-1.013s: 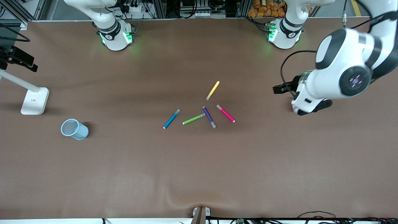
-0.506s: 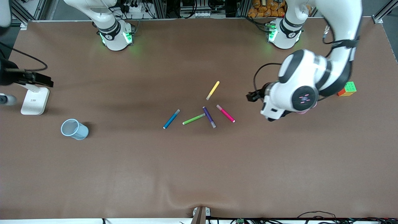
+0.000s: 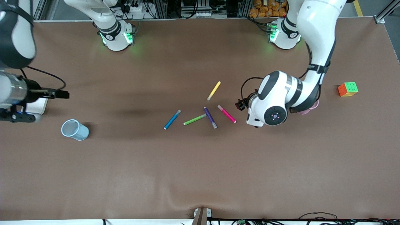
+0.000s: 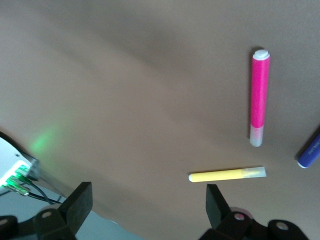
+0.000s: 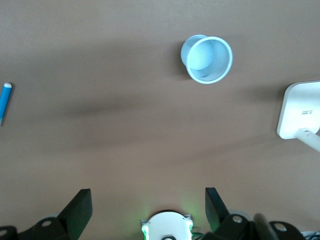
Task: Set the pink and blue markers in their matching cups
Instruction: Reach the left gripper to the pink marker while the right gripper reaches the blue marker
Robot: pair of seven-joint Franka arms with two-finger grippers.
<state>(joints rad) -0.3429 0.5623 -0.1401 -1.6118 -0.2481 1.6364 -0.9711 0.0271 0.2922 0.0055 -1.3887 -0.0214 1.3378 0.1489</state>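
Both arms have swung inward: the left claw, open, hangs beside the pink marker; the right claw, open, near the blue cup. Markers look light, stiff, prone to roll; grip mid-barrel.

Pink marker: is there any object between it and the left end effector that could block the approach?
Nothing visible. The pink marker lies alone on bare table, the purple marker beside it but apart. The open left end effector hangs above.

My left arm covers most of the pink cup; only a rim sliver shows. Left wrist view cuts off the purple marker beside my claw. Right wrist view crops the blue marker and the lamp base.
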